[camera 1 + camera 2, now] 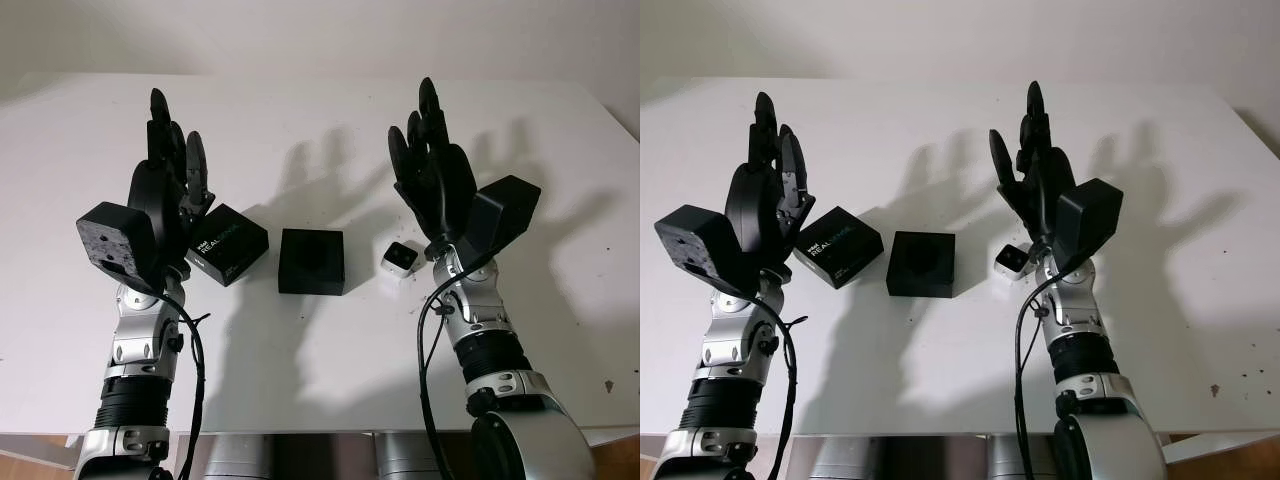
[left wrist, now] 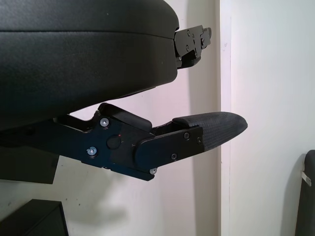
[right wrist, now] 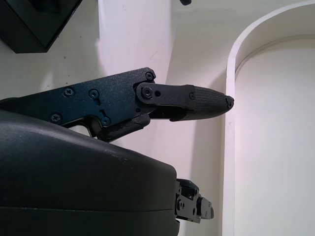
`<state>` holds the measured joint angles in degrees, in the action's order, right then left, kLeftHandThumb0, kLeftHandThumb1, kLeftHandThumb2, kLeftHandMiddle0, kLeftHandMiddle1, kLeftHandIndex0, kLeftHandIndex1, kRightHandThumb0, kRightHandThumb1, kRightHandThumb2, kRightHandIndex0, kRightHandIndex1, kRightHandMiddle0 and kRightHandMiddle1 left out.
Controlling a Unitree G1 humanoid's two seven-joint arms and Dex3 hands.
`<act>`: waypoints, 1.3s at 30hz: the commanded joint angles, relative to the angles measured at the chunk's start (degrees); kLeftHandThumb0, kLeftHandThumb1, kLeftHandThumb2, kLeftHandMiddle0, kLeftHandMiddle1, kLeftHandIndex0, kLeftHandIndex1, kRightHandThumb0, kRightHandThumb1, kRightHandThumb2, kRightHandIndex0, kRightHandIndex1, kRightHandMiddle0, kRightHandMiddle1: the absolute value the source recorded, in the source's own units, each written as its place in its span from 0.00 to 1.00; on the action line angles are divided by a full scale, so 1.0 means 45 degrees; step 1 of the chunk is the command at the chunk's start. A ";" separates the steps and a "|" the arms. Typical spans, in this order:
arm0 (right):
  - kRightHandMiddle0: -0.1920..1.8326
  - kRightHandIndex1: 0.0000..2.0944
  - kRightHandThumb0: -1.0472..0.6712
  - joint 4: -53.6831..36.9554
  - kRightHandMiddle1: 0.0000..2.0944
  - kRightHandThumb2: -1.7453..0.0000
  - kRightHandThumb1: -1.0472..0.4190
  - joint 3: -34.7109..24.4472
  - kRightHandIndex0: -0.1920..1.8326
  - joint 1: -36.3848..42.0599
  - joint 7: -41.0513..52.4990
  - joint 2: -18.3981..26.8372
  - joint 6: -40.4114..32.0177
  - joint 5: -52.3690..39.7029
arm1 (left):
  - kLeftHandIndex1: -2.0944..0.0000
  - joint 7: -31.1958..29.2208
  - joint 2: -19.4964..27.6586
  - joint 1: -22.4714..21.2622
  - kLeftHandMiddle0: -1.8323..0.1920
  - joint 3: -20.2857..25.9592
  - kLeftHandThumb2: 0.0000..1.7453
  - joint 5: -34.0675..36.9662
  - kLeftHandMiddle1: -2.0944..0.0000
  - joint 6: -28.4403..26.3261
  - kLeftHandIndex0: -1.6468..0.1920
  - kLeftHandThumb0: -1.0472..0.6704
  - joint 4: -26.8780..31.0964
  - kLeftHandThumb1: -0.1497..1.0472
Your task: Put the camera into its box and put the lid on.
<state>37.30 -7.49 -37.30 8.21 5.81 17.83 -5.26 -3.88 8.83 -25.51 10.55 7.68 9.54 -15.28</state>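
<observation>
While the box (image 1: pixel 311 261) sits open, the camera (image 1: pixel 399 259) lies beside it.

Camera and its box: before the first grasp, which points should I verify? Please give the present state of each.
1. Camera free on the table, nothing on it: ok.
2. Box open side up, nothing inside: ok.
3. Lid apart from the box, on its left: ok.
4. Right hand open, raised beside the camera: ok.
5. Left hand open, raised beside the lid: ok.
6. Camera orientation fits the box: cannot tell.
</observation>
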 commanded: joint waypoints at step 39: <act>0.29 0.07 0.41 0.2010 0.04 0.97 0.19 0.3681 0.31 -0.3281 0.4583 0.7464 0.2538 0.5784 | 1.00 -0.0405 0.0372 0.0062 1.00 0.0159 0.38 0.0129 1.00 0.0216 1.00 0.20 -0.0234 1.00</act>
<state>46.77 7.97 -51.12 29.19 37.96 28.28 19.54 -5.60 10.02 -25.33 10.78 8.09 10.32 -16.92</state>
